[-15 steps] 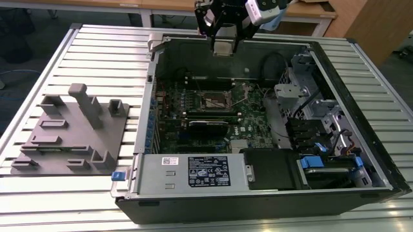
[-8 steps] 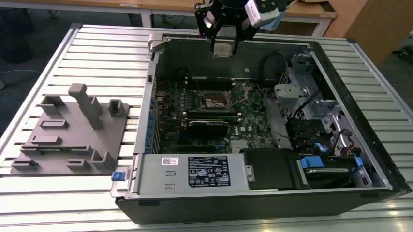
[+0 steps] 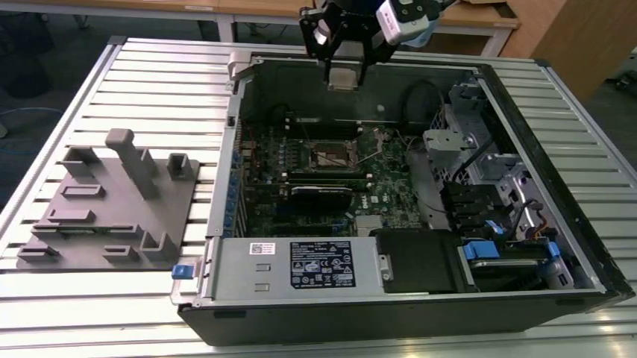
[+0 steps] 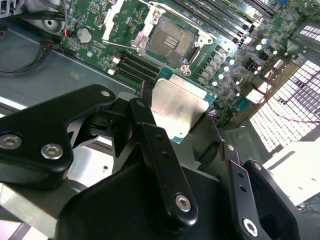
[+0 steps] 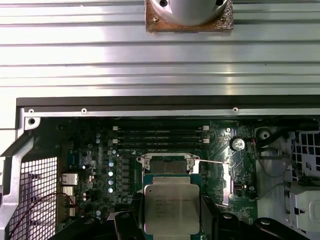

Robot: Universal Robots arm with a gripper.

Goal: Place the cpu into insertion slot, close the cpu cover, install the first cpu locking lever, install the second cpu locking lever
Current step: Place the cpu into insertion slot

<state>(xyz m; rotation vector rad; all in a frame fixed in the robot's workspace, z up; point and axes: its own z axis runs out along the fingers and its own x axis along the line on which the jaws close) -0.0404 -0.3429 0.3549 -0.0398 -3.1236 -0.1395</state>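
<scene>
My gripper (image 3: 344, 74) hangs above the far end of the open computer case (image 3: 587, 291), shut on the cpu (image 3: 344, 77). In both wrist views the cpu (image 4: 177, 107) (image 5: 172, 207) shows as a flat silver square pinched at two edges between the black fingers (image 4: 150, 130). The insertion slot (image 3: 332, 155) (image 4: 170, 40) (image 5: 167, 166) lies on the green motherboard with its dark pin field bare, below and apart from the cpu. A thin silver frame, apparently the cpu cover (image 4: 116, 26), stands swung back at one side of the slot. A wire lever (image 5: 214, 162) sticks out beside the slot.
Long black memory slots (image 5: 160, 134) run beside the socket. A power supply (image 3: 298, 265) fills the case's near end, and drive bays with cables (image 3: 488, 201) take up the exterior view's right. A grey fixture block (image 3: 110, 201) sits on the slatted table at the exterior view's left.
</scene>
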